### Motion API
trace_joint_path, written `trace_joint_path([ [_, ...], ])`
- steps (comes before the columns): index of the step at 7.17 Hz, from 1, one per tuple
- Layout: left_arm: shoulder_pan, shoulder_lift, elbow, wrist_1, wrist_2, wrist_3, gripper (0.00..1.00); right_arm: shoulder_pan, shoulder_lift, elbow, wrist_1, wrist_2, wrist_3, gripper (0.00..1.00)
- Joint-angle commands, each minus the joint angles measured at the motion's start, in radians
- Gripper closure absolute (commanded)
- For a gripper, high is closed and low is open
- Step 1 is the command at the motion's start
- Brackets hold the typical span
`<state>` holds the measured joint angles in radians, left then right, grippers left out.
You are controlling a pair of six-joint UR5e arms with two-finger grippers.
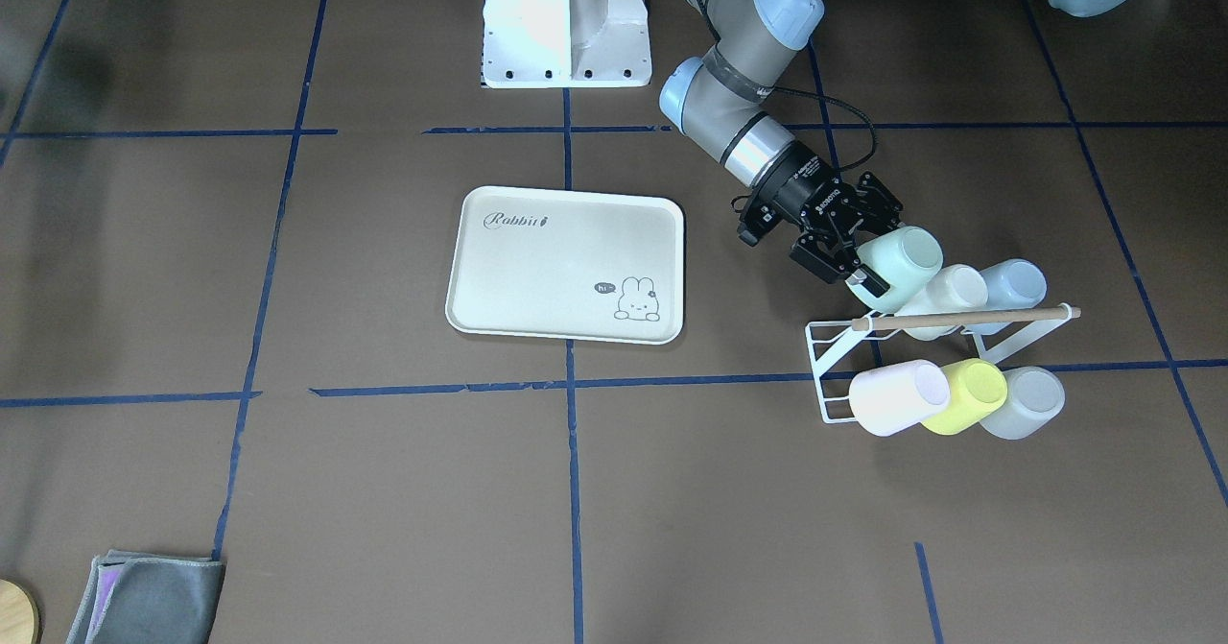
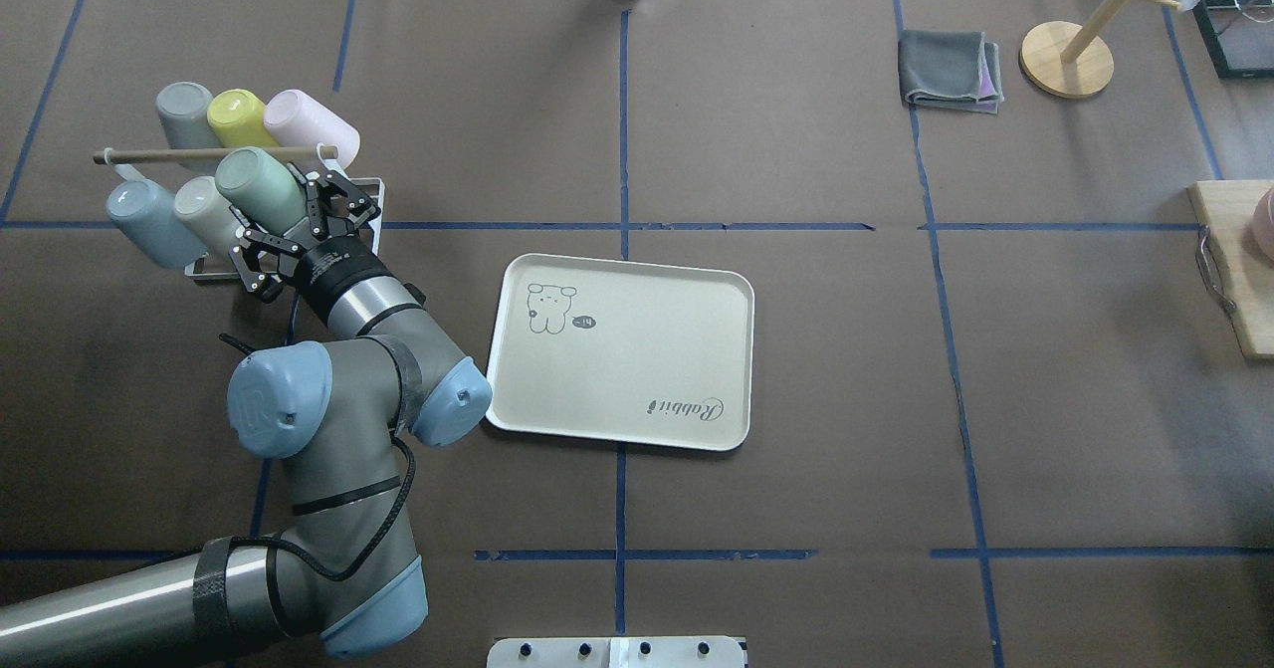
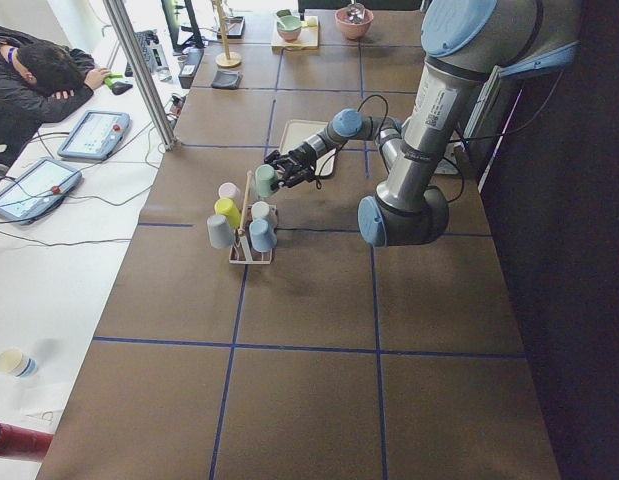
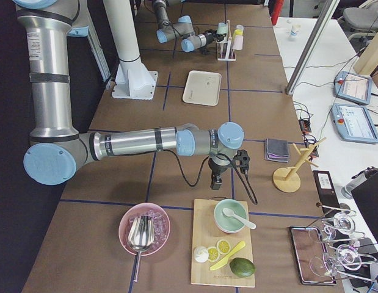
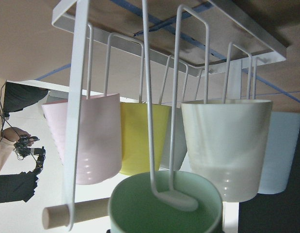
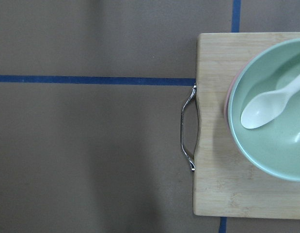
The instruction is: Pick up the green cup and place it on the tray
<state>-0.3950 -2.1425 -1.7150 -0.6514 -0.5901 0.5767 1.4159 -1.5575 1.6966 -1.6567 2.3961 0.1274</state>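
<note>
**Grasp at the rack.** The left hand [image 1: 868, 249] is clenched on the green cup [image 1: 911, 255], one finger on either side of its wall. It holds the cup from roughly the side that faces the tray [image 1: 537, 270]. The cup is at the white wire rack [image 1: 817, 373], which stands on the table well apart from the tray, off the tray's short end with the bunny drawing.

The cup is upturned and tilted, closed base up and mouth down toward the rack. In the left wrist view the looped tip of a wire peg [image 5: 176, 200] lies at the cup's mouth. Whether the tip is clear of the rim cannot be told.

The coming move likely turns on this axis. The cup should be drawn off along the peg's line before any sideways carry to the tray, or the rim may catch and drag the rack.

The right hand [image 4: 217, 182] hangs far beyond the tray's lettered end, much the farther of the two from the cup. It is released.
</note>
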Motion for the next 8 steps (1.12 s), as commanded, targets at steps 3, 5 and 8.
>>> trace_joint_path([
  [3, -0.074, 0.007, -0.113, 0.004, 0.023, 0.037, 0.51, 0.000, 0.004, -0.002, 0.000, 0.000, 0.001, 0.00],
  [5, -0.081, 0.020, -0.184, 0.001, 0.044, 0.061, 0.51, 0.000, 0.007, -0.002, 0.000, 0.000, 0.001, 0.00],
  [8, -0.082, 0.018, -0.340, -0.106, -0.079, 0.042, 0.51, 0.000, 0.011, -0.002, 0.000, 0.000, 0.001, 0.00],
])
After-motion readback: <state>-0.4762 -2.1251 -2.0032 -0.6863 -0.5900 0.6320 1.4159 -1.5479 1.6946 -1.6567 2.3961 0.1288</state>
